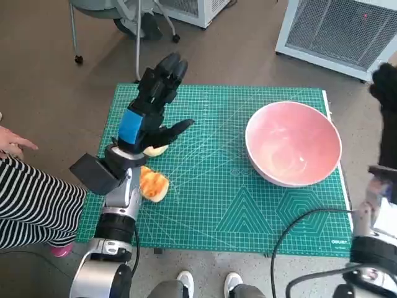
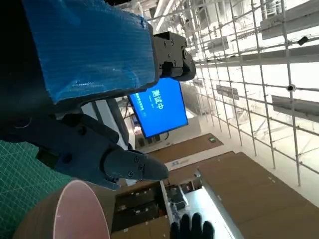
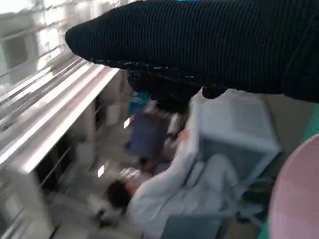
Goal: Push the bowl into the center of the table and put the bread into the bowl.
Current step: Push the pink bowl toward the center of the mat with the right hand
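A pink bowl [image 1: 293, 143] stands empty on the right part of the green cutting mat [image 1: 236, 211]. The golden bread [image 1: 153, 185] lies near the mat's left edge, partly hidden under my left wrist, and a pale bit of it shows below the thumb. My left hand [image 1: 155, 105] hovers over the bread with fingers stretched out and thumb apart, holding nothing. My gloved right hand [image 1: 388, 93] is raised just beyond the bowl's right side. In the left wrist view the bowl's rim [image 2: 82, 209] shows, and the right hand [image 2: 192, 229] has its fingers apart. The right wrist view catches the bowl's edge [image 3: 299, 199].
A person's striped sleeve [image 1: 31, 205] and hand [image 1: 12, 143] reach in at the left. Shoes [image 1: 186, 282] stand at the table's front edge. A black cable [image 1: 298, 230] loops over the mat's front right. A wheeled chair and a white cabinet [image 1: 335, 31] stand behind.
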Tool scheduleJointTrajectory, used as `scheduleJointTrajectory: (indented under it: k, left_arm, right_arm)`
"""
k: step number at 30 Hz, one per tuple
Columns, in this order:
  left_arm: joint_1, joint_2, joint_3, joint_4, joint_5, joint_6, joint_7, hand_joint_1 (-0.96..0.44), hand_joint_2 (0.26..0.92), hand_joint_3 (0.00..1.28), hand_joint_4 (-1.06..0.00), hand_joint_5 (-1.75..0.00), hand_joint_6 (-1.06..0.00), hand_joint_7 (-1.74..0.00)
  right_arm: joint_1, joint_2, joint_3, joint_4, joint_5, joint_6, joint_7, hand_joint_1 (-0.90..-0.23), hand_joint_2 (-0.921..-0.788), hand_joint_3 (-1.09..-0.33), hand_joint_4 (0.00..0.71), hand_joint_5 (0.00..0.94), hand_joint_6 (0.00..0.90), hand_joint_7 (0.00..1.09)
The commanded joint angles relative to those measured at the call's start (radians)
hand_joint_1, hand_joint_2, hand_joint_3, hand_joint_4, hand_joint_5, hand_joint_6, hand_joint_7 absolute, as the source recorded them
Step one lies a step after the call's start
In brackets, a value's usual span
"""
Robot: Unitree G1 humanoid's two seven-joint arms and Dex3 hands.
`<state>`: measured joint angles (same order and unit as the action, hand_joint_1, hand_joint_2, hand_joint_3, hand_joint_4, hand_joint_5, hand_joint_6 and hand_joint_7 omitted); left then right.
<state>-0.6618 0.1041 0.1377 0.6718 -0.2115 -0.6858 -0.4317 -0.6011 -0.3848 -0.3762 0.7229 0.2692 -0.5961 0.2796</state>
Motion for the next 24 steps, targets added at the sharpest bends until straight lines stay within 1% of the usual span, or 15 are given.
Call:
scheduleJointTrajectory:
  k: [1, 7, 12, 17, 20, 24]
  left_arm:
    - [0.000, -0.001, 0.009, 0.014, -0.013, -0.011, 0.001, -0.45, 0.921, 0.20, -0.18, 0.00, 0.00, -0.46]
    - [-0.002, -0.001, 0.010, 0.019, -0.014, -0.010, -0.001, -0.44, 0.921, 0.20, -0.18, 0.00, 0.00, -0.46]
    - [-0.001, 0.000, 0.011, 0.015, -0.015, -0.006, -0.001, -0.44, 0.921, 0.20, -0.18, 0.00, 0.00, -0.47]
    - [-0.001, 0.005, 0.014, 0.020, -0.017, -0.006, -0.005, -0.45, 0.921, 0.20, -0.18, 0.00, 0.00, -0.46]
    - [-0.001, 0.008, 0.015, 0.022, -0.015, -0.006, -0.005, -0.45, 0.921, 0.20, -0.18, 0.00, 0.00, -0.46]
    - [0.004, 0.010, 0.015, 0.013, -0.010, -0.005, -0.001, -0.45, 0.921, 0.20, -0.18, 0.00, 0.00, -0.46]
  right_arm:
    - [-0.003, -0.013, -0.013, 0.107, -0.003, 0.023, -0.015, -0.669, -0.921, -0.807, 0.101, 0.000, -0.001, 0.37]
    - [-0.037, -0.019, -0.024, 0.220, 0.007, 0.047, -0.015, -0.667, -0.921, -0.812, 0.102, 0.001, -0.001, 0.37]
    - [-0.062, -0.020, -0.029, 0.292, 0.008, 0.062, -0.015, -0.656, -0.921, -0.817, 0.107, 0.003, -0.001, 0.36]
    - [-0.089, -0.013, -0.032, 0.366, 0.010, 0.078, -0.003, -0.636, -0.921, -0.836, 0.109, 0.003, 0.001, 0.35]
    - [-0.111, -0.002, -0.032, 0.418, 0.008, 0.096, -0.002, -0.619, -0.921, -0.848, 0.110, 0.003, 0.011, 0.35]
    - [-0.129, 0.012, -0.033, 0.464, 0.006, 0.112, -0.001, -0.614, -0.921, -0.853, 0.111, 0.003, 0.016, 0.35]
